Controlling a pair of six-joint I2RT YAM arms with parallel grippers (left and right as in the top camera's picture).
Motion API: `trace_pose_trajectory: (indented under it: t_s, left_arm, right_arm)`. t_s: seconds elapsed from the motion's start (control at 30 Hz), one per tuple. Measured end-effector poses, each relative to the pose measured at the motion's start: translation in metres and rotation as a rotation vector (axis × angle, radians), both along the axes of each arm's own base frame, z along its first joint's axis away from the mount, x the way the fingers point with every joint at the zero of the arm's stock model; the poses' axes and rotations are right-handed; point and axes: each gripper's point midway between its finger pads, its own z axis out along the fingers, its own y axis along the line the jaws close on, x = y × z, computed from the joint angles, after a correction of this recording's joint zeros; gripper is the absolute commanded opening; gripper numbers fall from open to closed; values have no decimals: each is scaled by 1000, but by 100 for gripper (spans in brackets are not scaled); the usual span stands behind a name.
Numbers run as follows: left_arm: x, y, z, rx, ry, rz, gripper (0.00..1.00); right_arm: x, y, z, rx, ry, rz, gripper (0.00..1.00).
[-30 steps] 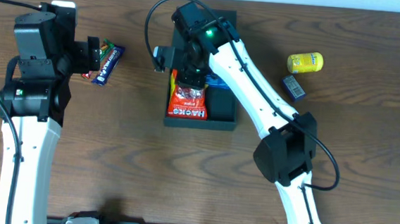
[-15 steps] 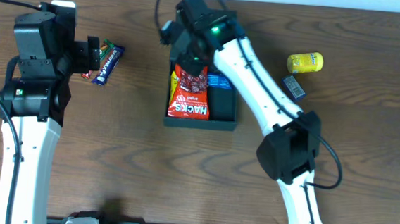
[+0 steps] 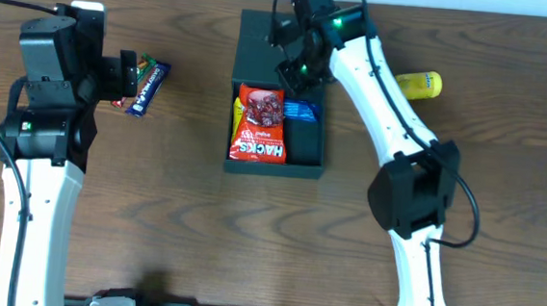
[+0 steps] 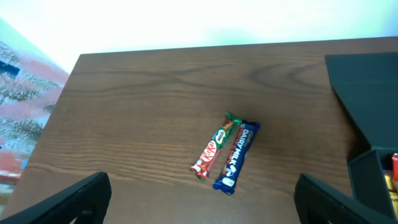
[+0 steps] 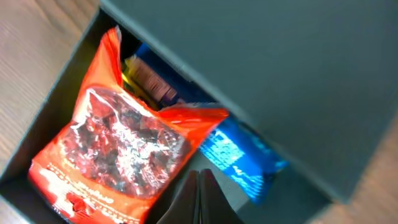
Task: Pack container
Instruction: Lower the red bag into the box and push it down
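Container (image 3: 274, 167) sitting mid-table, lid (image 3: 262, 35) lying open on its far side, so the inside is reachable from above. Red packet (image 3: 259, 123) and blue packet (image 3: 302, 111) lying inside, red one filling the left part. Right claw (image 5: 200, 186) hovering over the container's far edge, fingers pressed together, gripping nothing; probably a drop just completed. Left claw (image 3: 126, 75) hanging spread wide just left of two bars (image 4: 236, 155) on the table, likely lining up the next pick. Yellow item (image 3: 419, 83) lying far right.
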Motion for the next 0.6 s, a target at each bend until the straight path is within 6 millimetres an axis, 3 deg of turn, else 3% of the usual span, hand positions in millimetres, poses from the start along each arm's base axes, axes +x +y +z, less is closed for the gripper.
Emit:
trace_pose_trajectory:
  t_s: [0.23, 0.6]
  left_arm:
    - [1, -3, 0, -11, -1, -16, 95]
    - [1, -4, 0, -13, -2, -18, 95]
  right_arm:
    - [-25, 15, -42, -43, 133, 8, 1]
    - [-39, 41, -45, -50, 123, 63, 1]
